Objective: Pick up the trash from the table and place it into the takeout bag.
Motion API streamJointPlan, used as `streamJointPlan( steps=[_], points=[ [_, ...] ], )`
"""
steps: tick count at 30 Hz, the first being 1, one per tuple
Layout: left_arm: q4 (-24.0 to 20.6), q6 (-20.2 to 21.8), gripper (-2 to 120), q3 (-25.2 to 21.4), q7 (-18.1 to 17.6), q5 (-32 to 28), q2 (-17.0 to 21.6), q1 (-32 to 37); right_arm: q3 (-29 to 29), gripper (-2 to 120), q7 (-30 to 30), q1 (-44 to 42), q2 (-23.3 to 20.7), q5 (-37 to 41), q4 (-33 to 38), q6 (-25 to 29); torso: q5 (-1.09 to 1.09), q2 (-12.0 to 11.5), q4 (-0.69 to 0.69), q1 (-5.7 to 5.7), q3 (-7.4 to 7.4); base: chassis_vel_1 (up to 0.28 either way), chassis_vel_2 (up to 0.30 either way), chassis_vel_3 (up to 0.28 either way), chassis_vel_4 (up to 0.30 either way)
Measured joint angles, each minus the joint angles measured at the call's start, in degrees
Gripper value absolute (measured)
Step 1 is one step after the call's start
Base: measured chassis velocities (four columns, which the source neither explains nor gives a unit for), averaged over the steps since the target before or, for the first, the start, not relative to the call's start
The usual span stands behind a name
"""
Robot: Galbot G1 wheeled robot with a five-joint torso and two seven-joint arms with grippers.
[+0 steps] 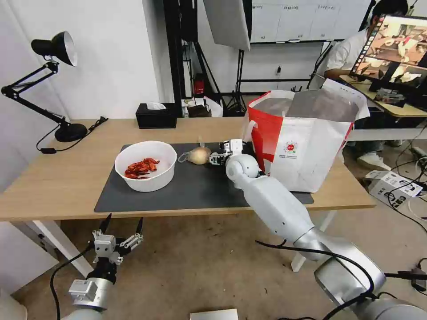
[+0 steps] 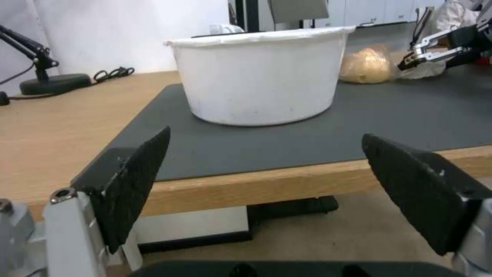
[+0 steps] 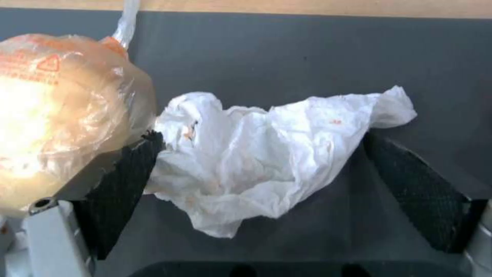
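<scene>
A crumpled white tissue [image 3: 266, 161] lies on the dark grey mat [image 3: 287, 50], between the spread fingers of my right gripper [image 3: 261, 173], which is open around it. One finger [image 3: 128, 181] presses against the small knotted clear bag with a pale lump [image 3: 56, 115]. In the head view the right gripper [image 1: 218, 158] sits low on the mat [image 1: 200, 191], between the knotted bag [image 1: 199, 155] and the white-and-red takeout bag [image 1: 307, 146]. The white bowl of red shells [image 1: 144, 171] stands left of them. My left gripper [image 1: 122, 224] is held open in front of the table's front edge [image 1: 58, 178], facing the bowl [image 2: 261, 77].
A black desk lamp [image 1: 53, 89] stands at the table's back left and a black tissue box [image 1: 156, 115] at the back centre. Behind the takeout bag is another desk with a monitor [image 1: 391, 49]. Cables and a box [image 1: 393, 184] lie on the floor at right.
</scene>
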Motion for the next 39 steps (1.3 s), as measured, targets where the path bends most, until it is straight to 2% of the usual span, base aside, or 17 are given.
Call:
streamJointPlan(
  steps=[10,13,15,16,17,20,21,24,25,27,31,33,34,36,39],
  points=[
    [-0.1,0.0,100,0.0,0.0,0.0,-0.1,0.1,0.0,98,-0.5,0.1,0.0,0.0,-0.3,0.0,0.0,0.0,0.0,0.0,0.0,0.0,0.0,0.0,0.0],
    [-0.1,0.0,100,0.0,0.0,0.0,-0.1,0.2,0.0,86,-0.5,-0.1,-0.1,0.1,-0.3,0.0,0.0,0.0,0.0,0.0,0.0,0.0,0.0,0.0,0.0],
    [-0.1,0.0,100,0.0,0.0,0.0,-0.1,0.2,0.0,82,-0.5,-0.1,-0.2,0.2,-0.2,0.0,0.0,0.0,0.0,0.0,0.0,0.0,0.0,0.0,0.0],
    [-0.2,0.0,100,0.0,0.0,0.0,-0.1,0.2,0.0,76,-0.5,-0.1,-0.3,0.3,-0.2,0.0,0.0,0.0,0.0,0.0,0.0,0.0,0.0,0.0,0.0],
    [-0.2,0.0,100,0.0,0.0,0.0,-0.1,0.2,0.0,76,-0.5,-0.1,-0.3,0.3,-0.2,0.0,0.0,0.0,0.0,0.0,0.0,0.0,0.0,0.0,0.0],
    [-0.3,0.0,100,0.1,0.0,0.0,-0.1,0.2,-0.1,60,-0.5,-0.1,-0.7,1.0,0.0,0.0,0.0,0.0,-0.02,0.0,0.0,0.0,0.0,0.0,0.0],
    [-0.3,0.0,100,0.1,0.0,0.0,-0.1,0.2,-0.1,60,-0.5,-0.1,-0.7,1.0,0.0,0.0,0.0,0.0,-0.02,0.0,0.0,0.0,0.0,0.0,0.0],
    [-0.4,0.0,100,0.2,0.0,0.0,-0.1,0.3,-0.1,46,-0.3,-0.3,-0.7,1.2,0.1,0.0,0.0,0.0,-0.02,0.0,0.0,0.0,0.0,0.0,0.0],
    [-0.4,0.0,100,0.2,0.0,0.0,-0.1,0.3,-0.1,46,-0.3,-0.3,-0.7,1.2,0.1,0.0,0.0,0.0,-0.02,0.0,0.0,0.0,0.0,0.0,0.0],
    [-0.5,0.0,100,0.2,0.0,0.0,0.0,0.3,0.0,34,-0.2,-0.6,-0.7,1.2,0.2,0.0,-0.01,0.0,-0.02,0.0,-0.01,0.0,0.0,0.0,0.0],
    [-0.6,0.0,100,0.2,0.0,0.0,0.0,0.3,0.1,26,-0.2,-0.8,-0.7,1.2,0.4,0.0,0.0,0.0,-0.02,0.0,-0.01,0.0,0.0,0.0,0.0],
    [-0.6,0.0,100,0.2,0.0,0.0,0.1,0.3,0.1,13,-0.1,-1.0,-0.7,1.1,0.6,0.1,0.0,0.0,-0.02,0.0,-0.01,0.0,0.0,0.0,0.0],
    [-0.6,0.0,100,0.2,0.0,0.0,0.1,0.3,0.1,13,-0.1,-1.0,-0.7,1.1,0.6,0.1,0.0,0.0,-0.02,0.0,-0.01,0.0,0.0,0.0,0.0],
    [-0.7,0.0,100,0.2,-0.1,0.0,0.1,0.3,0.1,3,-0.1,-1.3,-0.7,1.1,1.1,0.2,0.0,0.0,0.0,0.0,0.0,0.0,0.0,0.0,0.0],
    [-0.7,0.0,100,0.3,-0.1,0.0,0.1,0.3,0.1,0,0.1,-2.0,-0.9,0.8,2.3,0.5,0.0,0.0,0.02,0.0,0.0,0.0,0.0,0.0,0.0]
  ],
)
